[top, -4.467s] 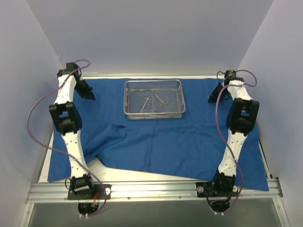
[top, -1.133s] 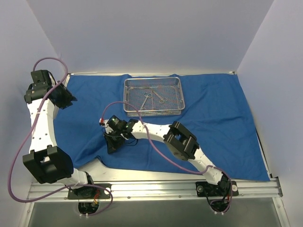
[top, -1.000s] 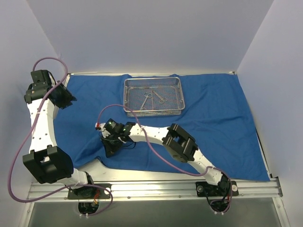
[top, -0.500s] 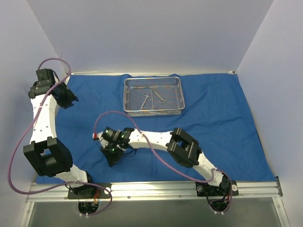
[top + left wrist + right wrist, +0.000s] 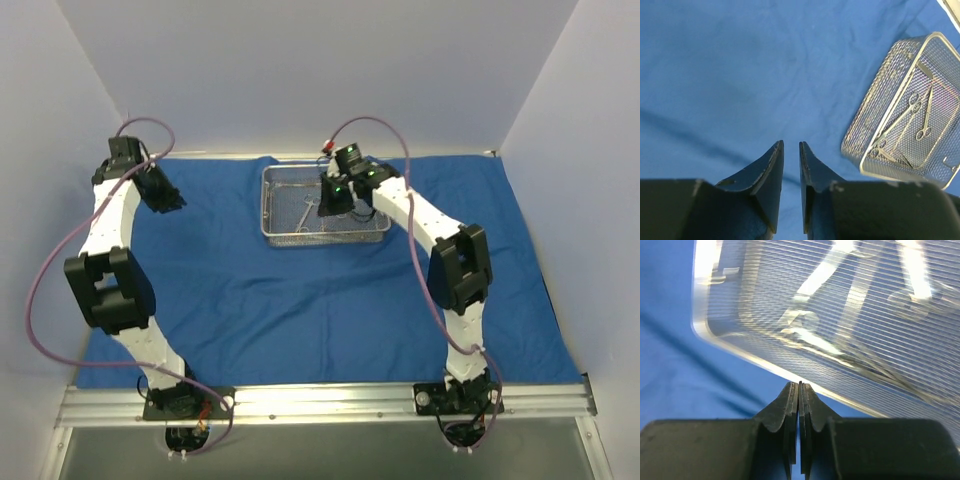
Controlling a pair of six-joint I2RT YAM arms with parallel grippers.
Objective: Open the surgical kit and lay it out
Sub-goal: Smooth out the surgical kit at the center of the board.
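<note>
- The royal-blue cloth lies spread out flat across the table.
- The wire-mesh tray sits on the cloth at the far middle, with the steel instruments lying inside it.
- The right gripper hangs above the tray, fingers pressed together, gripping nothing.
- The left gripper hovers over the cloth at the far left, jaws a narrow slit apart, empty.

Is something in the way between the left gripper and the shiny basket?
Nothing visible is. Only bare blue cloth lies between the left gripper and the wire-mesh tray.
</note>
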